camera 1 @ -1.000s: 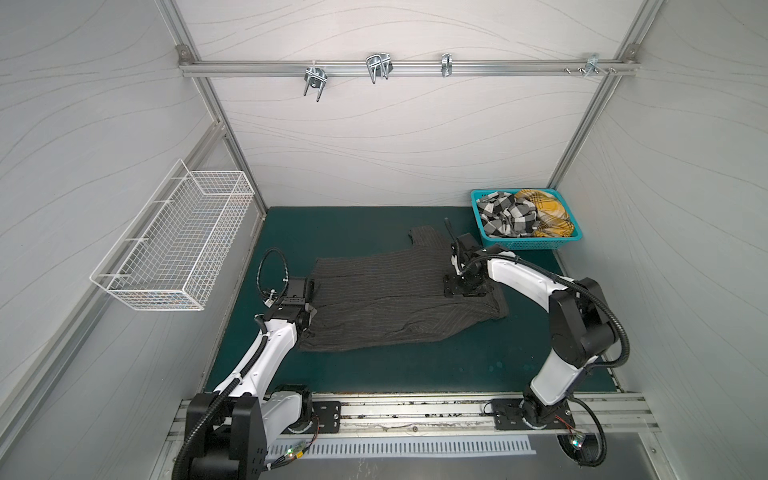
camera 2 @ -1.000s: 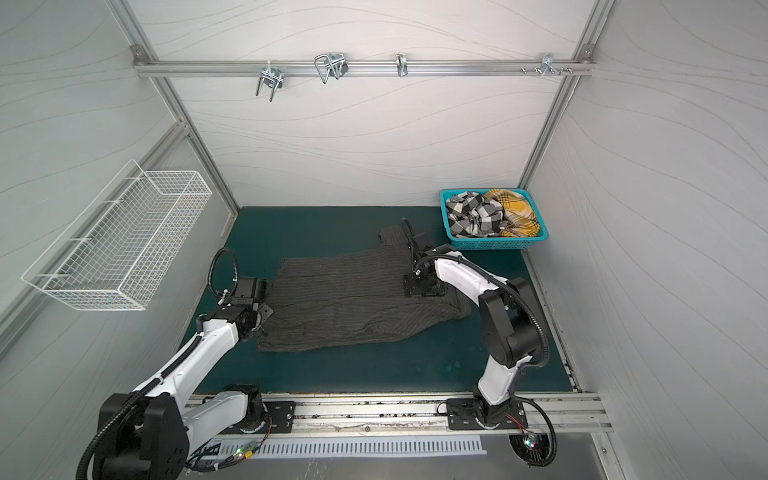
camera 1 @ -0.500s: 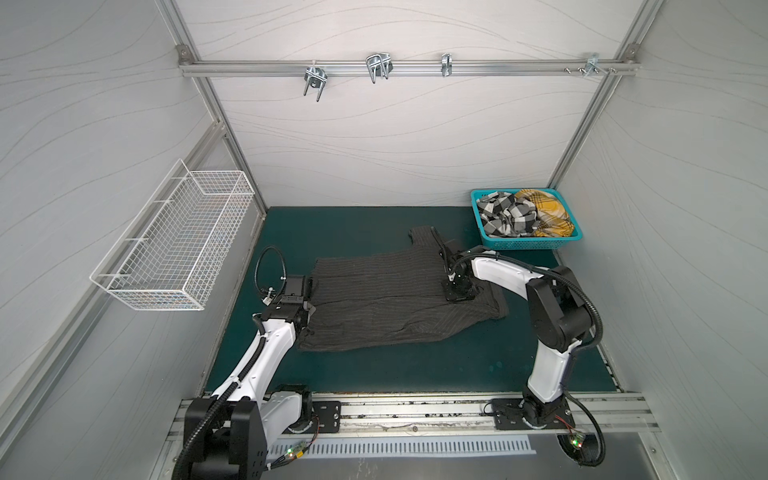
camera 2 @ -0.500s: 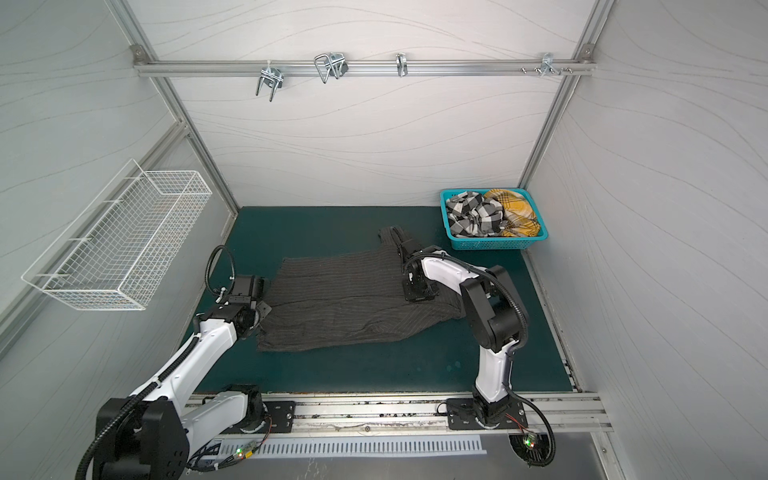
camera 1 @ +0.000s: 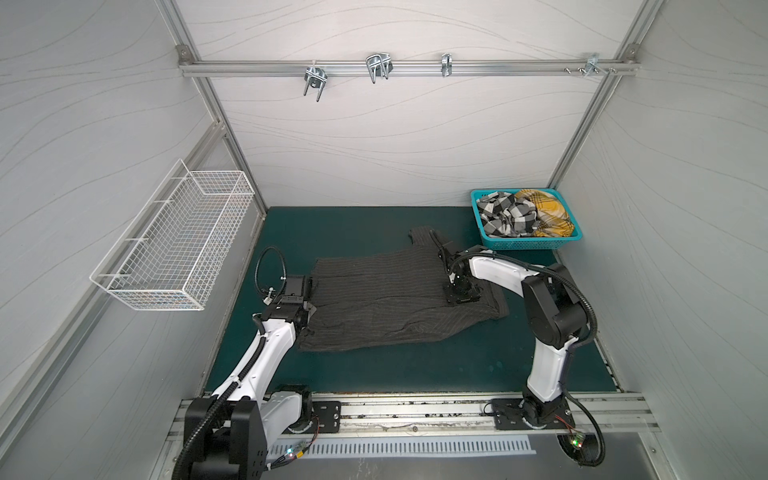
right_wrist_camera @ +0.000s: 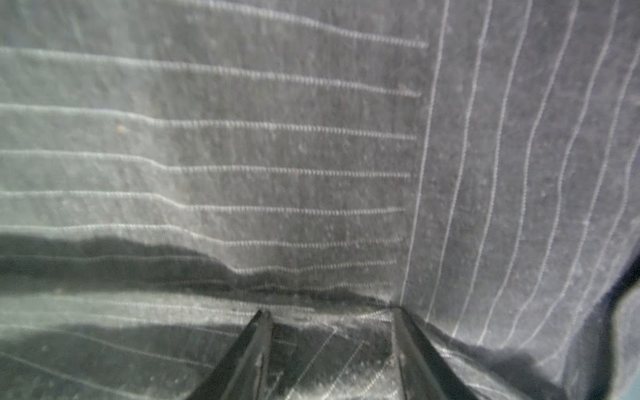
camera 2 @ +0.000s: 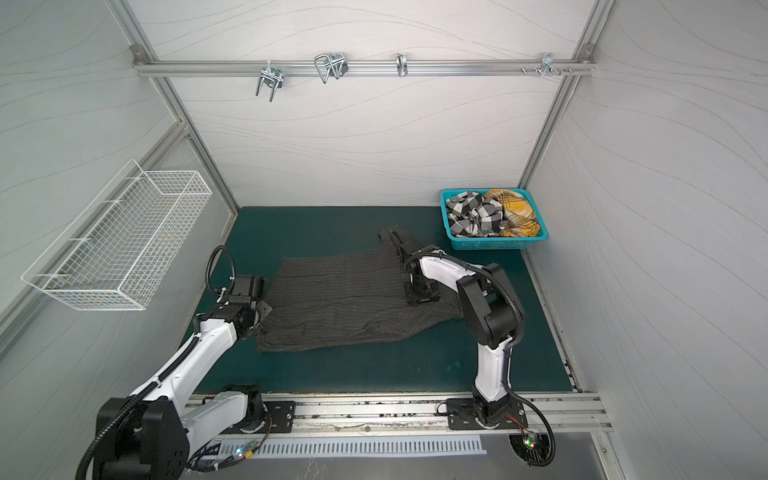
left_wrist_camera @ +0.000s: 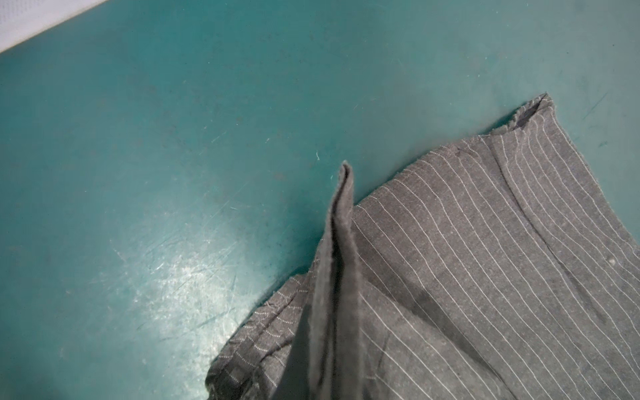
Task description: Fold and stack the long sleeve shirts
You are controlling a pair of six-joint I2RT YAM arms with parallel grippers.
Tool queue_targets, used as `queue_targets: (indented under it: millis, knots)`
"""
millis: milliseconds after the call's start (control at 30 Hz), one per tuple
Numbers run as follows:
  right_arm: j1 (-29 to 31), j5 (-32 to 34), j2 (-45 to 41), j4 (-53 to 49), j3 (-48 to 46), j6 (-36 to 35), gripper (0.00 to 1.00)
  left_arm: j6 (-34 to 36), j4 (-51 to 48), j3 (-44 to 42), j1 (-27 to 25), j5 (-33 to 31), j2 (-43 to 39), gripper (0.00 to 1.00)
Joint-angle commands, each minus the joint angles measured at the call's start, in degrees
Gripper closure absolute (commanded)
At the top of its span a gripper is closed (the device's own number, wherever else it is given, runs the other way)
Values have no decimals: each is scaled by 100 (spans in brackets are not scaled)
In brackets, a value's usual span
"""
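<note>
In both top views a white wire basket (camera 1: 174, 245) hung on the left wall and a metal rail (camera 1: 395, 68) with hooks crossed the back wall, both well clear of the work. A teal basket (camera 1: 528, 245) stood in the far right corner of the green counter (camera 1: 374, 374), with the checked shirt (camera 1: 505, 216) and the yellow plaid shirt (camera 1: 548, 212) bundled inside it, side by side. The grey shirt (camera 1: 382, 299) lay spread across the middle of the counter, one narrow part of it reaching back toward the basket. The left hand (camera 1: 311, 305) sat at the shirt's left edge, and the right hand (camera 1: 459, 297) was down on its right part, near the teal basket, with nothing between either hand and the cloth. In the left wrist view, bare counter (left_wrist_camera: 173, 138) filled most of the frame, and a ridge of the grey shirt (left_wrist_camera: 485, 259) rose from its edge toward the camera. The hand itself was out of frame, closed tight on that fold. In the right wrist view striped cloth (right_wrist_camera: 277, 156) filled the frame, and the two fingers (right_wrist_camera: 249, 353) stood apart with their tips on it, gripping nothing.
</note>
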Motion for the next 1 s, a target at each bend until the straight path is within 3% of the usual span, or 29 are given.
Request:
queue_targets:
  millis: [0, 167, 567, 700, 867, 900, 967]
  knots:
    - [53, -226, -507, -312, -115, 121, 37, -10, 78, 45, 30, -38, -24, 100]
    - [68, -512, -362, -271, -145, 135, 36, -22, 92, 46, 37, 2, 20, 100]
    - [35, -531, -109, -416, -98, 1083, 51, -55, 113, 4, 32, 46, 29, 100]
    - [-87, -771, 33, -287, -181, 1306, 64, -51, 113, -7, 35, 49, 38, 100]
    - [-213, -922, 75, -165, -285, 1356, 62, -53, 112, -15, 33, 49, 29, 100]
    - [-226, -950, 61, -124, -321, 1372, 64, -55, 118, -29, 38, 58, 29, 100]
    - [-255, -946, 30, -106, -360, 1378, 78, -72, 131, -33, 38, 73, 46, 100]
